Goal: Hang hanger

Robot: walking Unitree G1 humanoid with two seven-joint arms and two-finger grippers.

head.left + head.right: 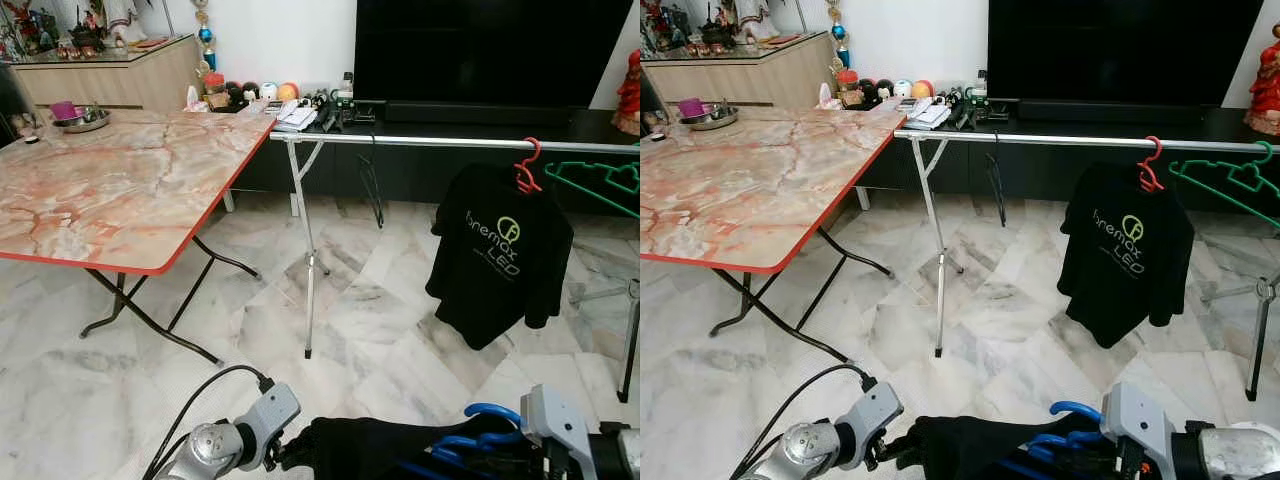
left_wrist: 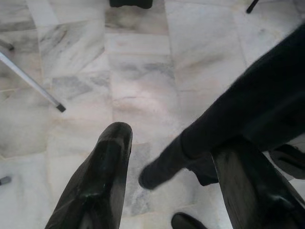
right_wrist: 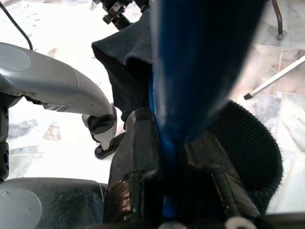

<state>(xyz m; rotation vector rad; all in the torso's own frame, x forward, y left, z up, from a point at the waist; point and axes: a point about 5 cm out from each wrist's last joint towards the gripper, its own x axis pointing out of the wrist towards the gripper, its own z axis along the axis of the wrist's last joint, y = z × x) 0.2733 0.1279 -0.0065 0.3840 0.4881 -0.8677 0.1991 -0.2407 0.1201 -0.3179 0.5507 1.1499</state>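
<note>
Low in front of the robot, the right gripper (image 3: 164,157) is clamped on a blue hanger (image 1: 1072,412) carrying a black garment (image 1: 980,440), whose edge lies between the spread fingers of the left gripper (image 2: 171,162), well short of the rail (image 1: 450,143)

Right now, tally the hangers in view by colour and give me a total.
Red hanger, on the rail with a black shirt: 1
Green hanger, bare on the rail: 1
Blue hanger, in the right end effector with a black garment on it: 1
Black hanger, bare on the rail: 1
Total: 4
</note>
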